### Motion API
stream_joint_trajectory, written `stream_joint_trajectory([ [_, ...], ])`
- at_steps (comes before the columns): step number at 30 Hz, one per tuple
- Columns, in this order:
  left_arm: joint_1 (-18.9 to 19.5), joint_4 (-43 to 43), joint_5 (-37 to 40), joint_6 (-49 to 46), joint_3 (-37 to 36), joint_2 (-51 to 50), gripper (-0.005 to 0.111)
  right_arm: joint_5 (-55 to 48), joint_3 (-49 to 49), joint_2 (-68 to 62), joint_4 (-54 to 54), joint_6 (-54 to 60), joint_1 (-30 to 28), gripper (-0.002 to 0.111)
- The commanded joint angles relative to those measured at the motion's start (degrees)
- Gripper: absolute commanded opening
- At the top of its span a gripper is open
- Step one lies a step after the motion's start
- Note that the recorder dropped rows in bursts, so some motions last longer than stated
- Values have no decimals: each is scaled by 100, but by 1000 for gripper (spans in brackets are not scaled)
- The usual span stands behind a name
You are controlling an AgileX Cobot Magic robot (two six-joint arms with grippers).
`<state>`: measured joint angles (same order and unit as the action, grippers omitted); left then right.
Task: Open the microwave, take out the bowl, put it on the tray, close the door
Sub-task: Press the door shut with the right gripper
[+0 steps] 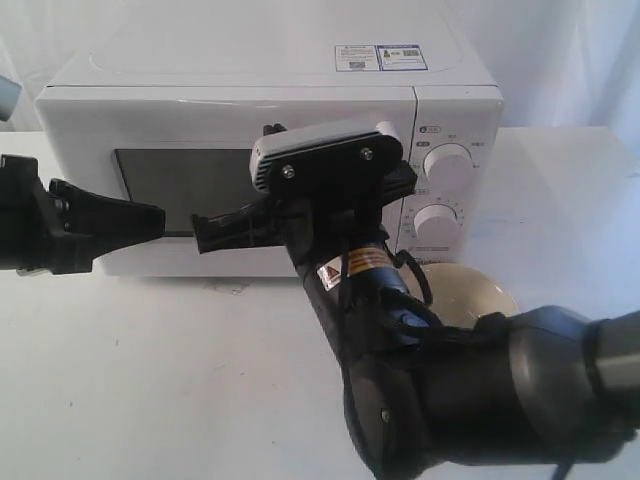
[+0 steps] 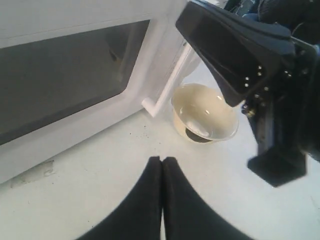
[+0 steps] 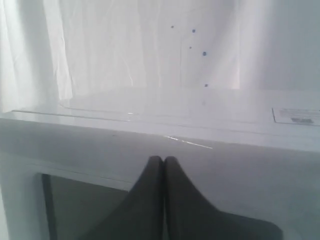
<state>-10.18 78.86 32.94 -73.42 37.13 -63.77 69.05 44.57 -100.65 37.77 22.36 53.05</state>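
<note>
White door of the microwave looks shut. The bowl sits on the bench before its knobs. Left pincer and right pincer, both closed and empty, face the door. Closing seems done, so backing off comes next.

White tabletop with a faint smudged patch toward the back. Wrinkled white cloth backdrop behind, few small blue dots on it. Soft, even, bright light.

right hand black; camera housing grey, two screws; yellow label
</note>
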Motion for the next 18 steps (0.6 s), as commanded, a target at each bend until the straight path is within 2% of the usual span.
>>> stream_joint_trajectory([
  [1, -47, 100, 671, -30, -39, 57, 0, 91, -418, 461, -5, 140, 228, 0],
  [3, -47, 78, 893, -43, -39, 200, 0, 91, -614, 617, -5, 149, 306, 0],
  [6, -47, -127, 520, 295, -63, 529, 0, 91, -853, 794, -5, 154, 429, 0],
  [13, -47, -93, -601, 426, -596, 1411, 0, 91, -1001, 859, -51, 154, 458, 0],
  [18, -47, -93, -616, 426, -607, 1443, 0, 91, -1001, 859, -51, 154, 458, 0],
])
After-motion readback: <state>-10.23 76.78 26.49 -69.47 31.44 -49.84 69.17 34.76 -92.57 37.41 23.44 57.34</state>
